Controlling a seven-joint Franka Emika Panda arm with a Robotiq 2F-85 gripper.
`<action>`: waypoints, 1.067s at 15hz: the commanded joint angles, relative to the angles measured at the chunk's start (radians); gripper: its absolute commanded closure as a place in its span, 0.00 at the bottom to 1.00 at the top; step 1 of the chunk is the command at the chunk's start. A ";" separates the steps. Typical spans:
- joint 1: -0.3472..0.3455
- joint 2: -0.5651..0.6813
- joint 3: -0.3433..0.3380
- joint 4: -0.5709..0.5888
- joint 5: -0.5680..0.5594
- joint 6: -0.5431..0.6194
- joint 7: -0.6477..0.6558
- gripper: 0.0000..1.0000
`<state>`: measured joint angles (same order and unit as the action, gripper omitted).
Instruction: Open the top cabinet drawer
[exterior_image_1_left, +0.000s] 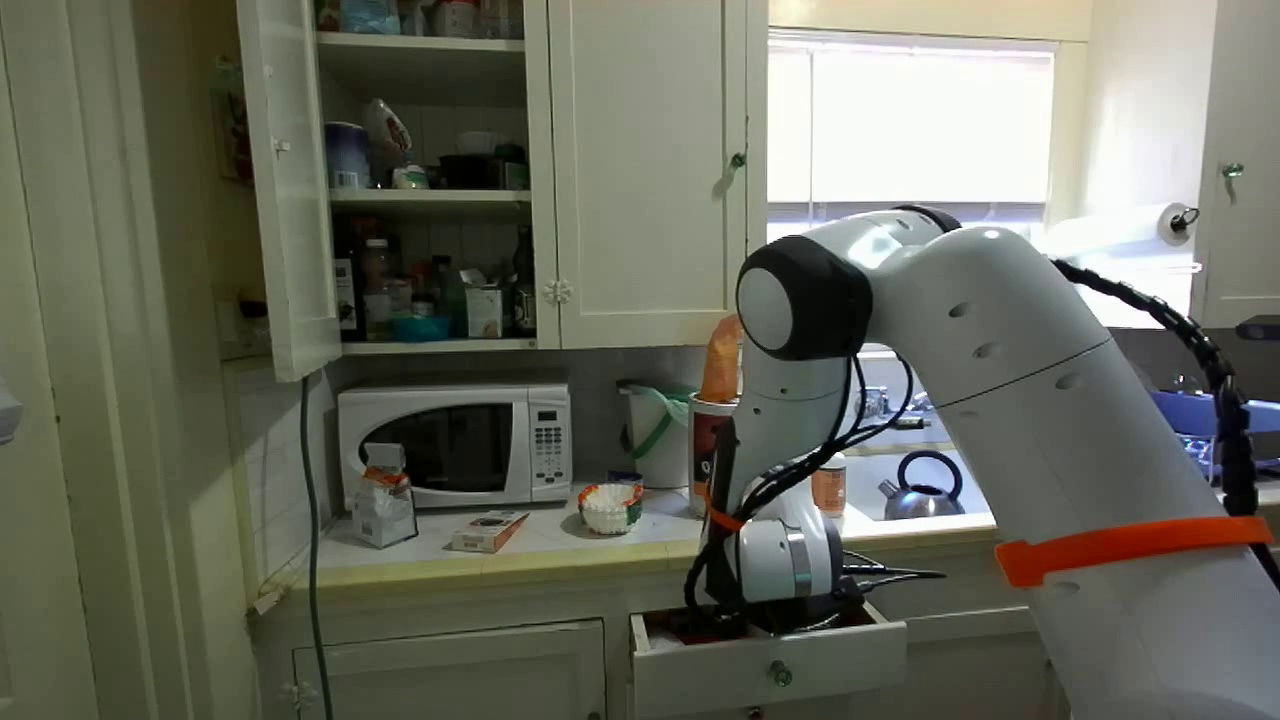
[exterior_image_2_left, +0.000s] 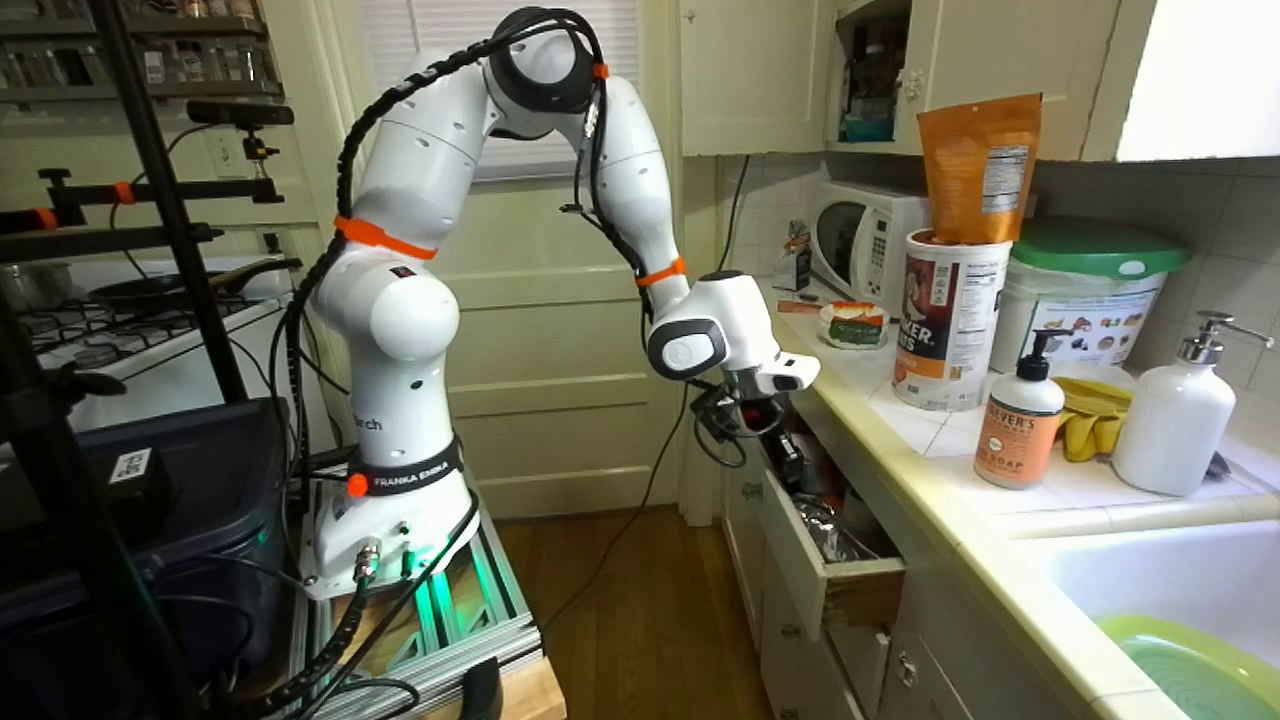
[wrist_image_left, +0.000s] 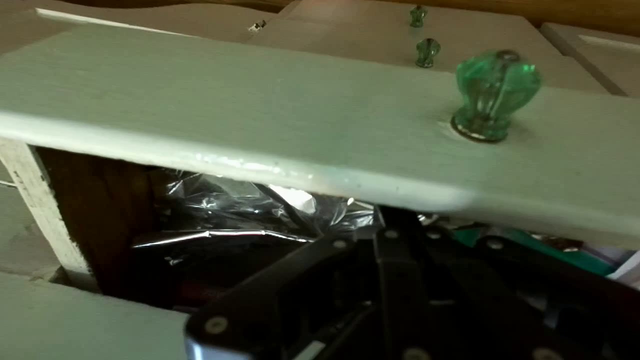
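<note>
The top cabinet drawer is pulled out from under the counter; its cream front (exterior_image_1_left: 705, 683) shows in both exterior views (exterior_image_2_left: 793, 548) and in the wrist view (wrist_image_left: 225, 95). A green glass knob (wrist_image_left: 492, 95) sits on that front. My gripper (wrist_image_left: 397, 215) reaches down into the drawer, on the inner side of the front panel. Its black fingers are together, and their tips are hidden behind the front's top edge. The gripper (exterior_image_2_left: 786, 462) also shows over the drawer in an exterior view. Whether the fingers touch the panel I cannot tell.
Clear plastic wrap (wrist_image_left: 215, 200) and other items lie in the drawer. The counter edge (exterior_image_2_left: 890, 480) runs just above it. A canister (exterior_image_2_left: 950, 320), a soap bottle (exterior_image_2_left: 1018, 430) and a microwave (exterior_image_1_left: 450, 445) stand on the counter. An upper cupboard door (exterior_image_1_left: 295, 200) hangs open.
</note>
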<state>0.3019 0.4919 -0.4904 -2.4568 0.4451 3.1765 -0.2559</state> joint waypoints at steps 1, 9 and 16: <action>0.009 0.001 -0.005 0.032 -0.003 -0.100 0.010 1.00; -0.213 -0.074 0.139 0.073 -0.336 -0.405 0.178 1.00; -0.374 -0.111 0.273 -0.007 -0.428 -0.452 0.141 1.00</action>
<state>-0.0191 0.4068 -0.2761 -2.3851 0.0533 2.7631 -0.1144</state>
